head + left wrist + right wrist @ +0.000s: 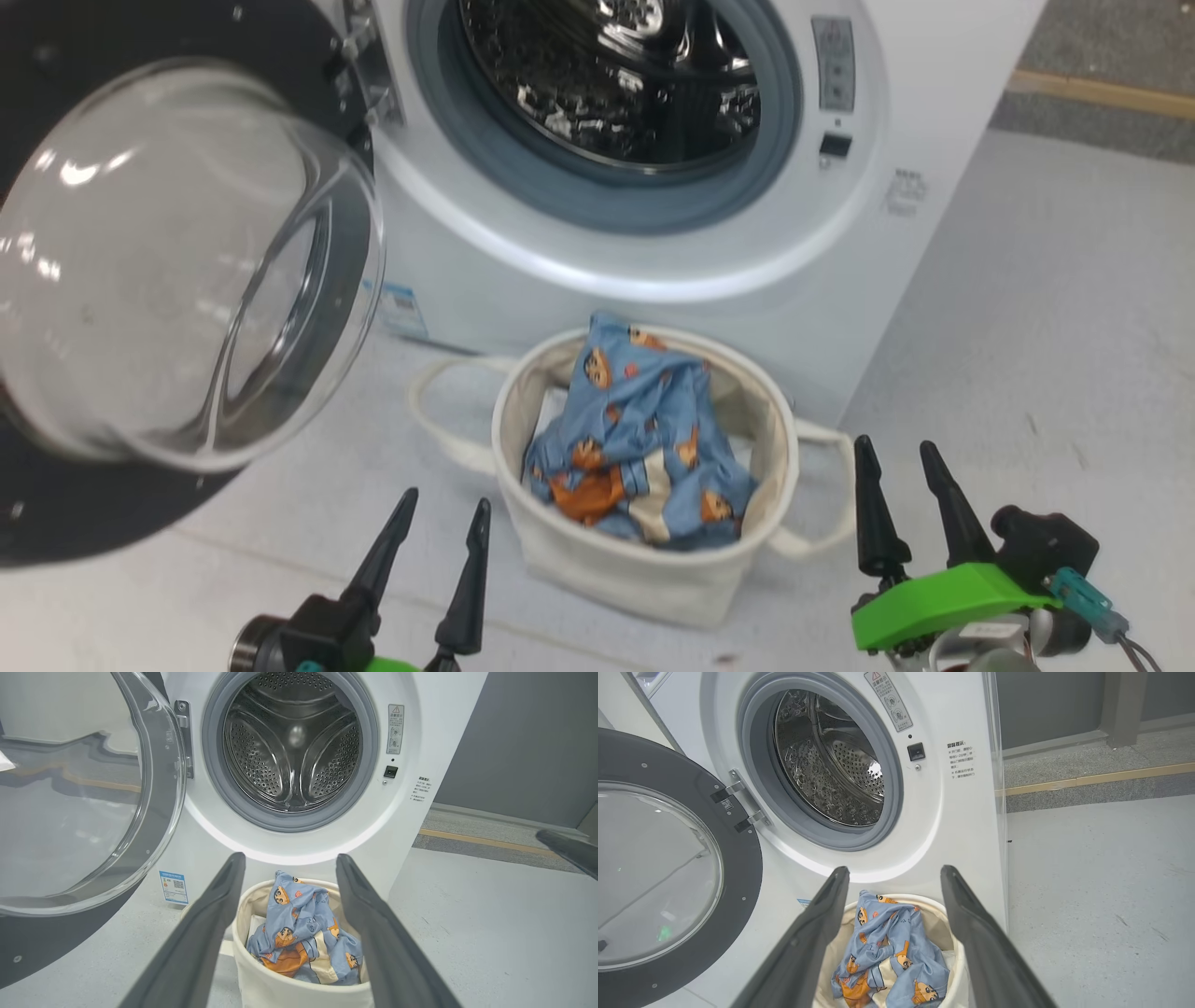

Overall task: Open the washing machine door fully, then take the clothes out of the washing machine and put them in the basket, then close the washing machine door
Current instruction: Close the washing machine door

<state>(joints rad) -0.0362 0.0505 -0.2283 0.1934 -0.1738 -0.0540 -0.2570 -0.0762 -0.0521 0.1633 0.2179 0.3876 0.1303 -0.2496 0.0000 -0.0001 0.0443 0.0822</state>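
Nearest the robot, the left tool [446,499] hangs low over the floor [1027,327] with its two dark fingers apart and nothing between them. The right tool [895,443] sits on the other side, also spread wide and empty, its green mount below the fingers. Between them and a little farther on stands the basket [597,560], upright on the floor, one loop handle [434,411] out to the left and the other [831,485] near the right tool's fingers. The clothes [644,429] lie bunched inside it, light blue with orange-brown cartoon figures and a beige patch (one fold rises above the far rim), and a flat white piece [256,926] shows beneath them at the left. Just behind the basket is the washing machine [523,280], with a small blue label [403,313] at its lower front corner. Its door [56,523] is swung open to the left on its hinge, the clear glass bowl bulging toward the camera. Beyond the grey-blue gasket [523,177], the steel drum [616,84] shows bare metal in both wrist views.
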